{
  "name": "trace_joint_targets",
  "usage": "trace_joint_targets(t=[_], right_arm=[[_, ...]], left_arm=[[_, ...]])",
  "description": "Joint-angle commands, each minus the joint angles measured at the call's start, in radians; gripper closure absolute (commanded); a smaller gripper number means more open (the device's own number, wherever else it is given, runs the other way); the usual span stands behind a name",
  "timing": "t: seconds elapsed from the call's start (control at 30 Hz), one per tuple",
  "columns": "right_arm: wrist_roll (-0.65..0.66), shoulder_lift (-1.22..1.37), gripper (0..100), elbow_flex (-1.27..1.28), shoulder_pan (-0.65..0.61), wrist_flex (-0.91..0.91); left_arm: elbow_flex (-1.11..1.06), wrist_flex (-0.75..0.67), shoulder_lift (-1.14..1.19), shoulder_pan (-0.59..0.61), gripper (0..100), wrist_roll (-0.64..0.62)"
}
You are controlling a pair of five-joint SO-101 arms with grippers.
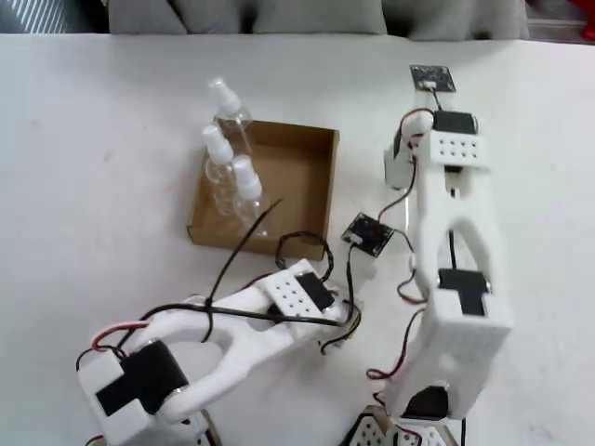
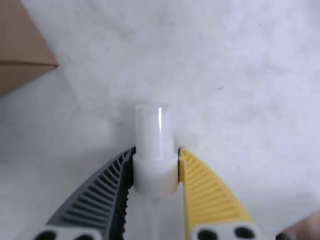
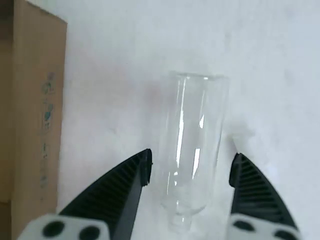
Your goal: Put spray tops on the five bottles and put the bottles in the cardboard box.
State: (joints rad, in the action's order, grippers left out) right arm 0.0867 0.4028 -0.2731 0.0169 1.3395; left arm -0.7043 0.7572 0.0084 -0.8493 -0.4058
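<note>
Left fingers [image 2: 207, 192] clamped on spray top [image 2: 154, 150], near cardboard box [image 2: 20, 55]. Right fingers [image 3: 115, 192] spread astride topless clear bottle [image 3: 197, 135], beside box. Bottle likely light, stiff, slick: grip mid-body, gently.

Three bottles [image 1: 232, 177] in the cardboard box [image 1: 302, 181]

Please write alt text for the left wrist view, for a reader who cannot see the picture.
The left gripper is shut on a white spray top with a clear cap, seen against the white table. A corner of the cardboard box lies off to one side.
</note>
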Motion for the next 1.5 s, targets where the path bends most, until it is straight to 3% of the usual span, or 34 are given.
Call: trace_joint_targets(t=[0.0,0.23,0.37,0.6,0.7,1.03,1.3,1.47], right_arm=[[-0.048,0.119,76.2,-0.184,-0.007,0.012],[-0.048,0.389,76.5,-0.4,-0.008,0.015],[-0.046,0.467,77.2,-0.516,-0.008,0.105],[-0.044,0.473,97.4,-0.829,0.001,0.343],[-0.044,0.469,97.9,-0.921,0.033,0.386],[-0.044,0.291,98.2,-0.839,0.383,0.386],[-0.037,0.185,98.1,-0.563,0.7,0.378],[0.201,0.189,98.1,-0.453,0.875,0.377]], left_arm=[[0.006,-0.017,-0.056,-0.016,98,0.009],[0.006,-0.017,-0.056,-0.016,98,0.009],[0.006,-0.017,-0.056,-0.016,98,0.009],[0.006,-0.02,-0.054,-0.016,98,0.011],[0.006,-0.017,-0.054,-0.013,98,0.011],[0.006,-0.015,-0.054,-0.012,98,0.011],[0.006,-0.015,-0.054,-0.012,98,0.011],[0.005,-0.015,-0.054,-0.012,98,0.011]])
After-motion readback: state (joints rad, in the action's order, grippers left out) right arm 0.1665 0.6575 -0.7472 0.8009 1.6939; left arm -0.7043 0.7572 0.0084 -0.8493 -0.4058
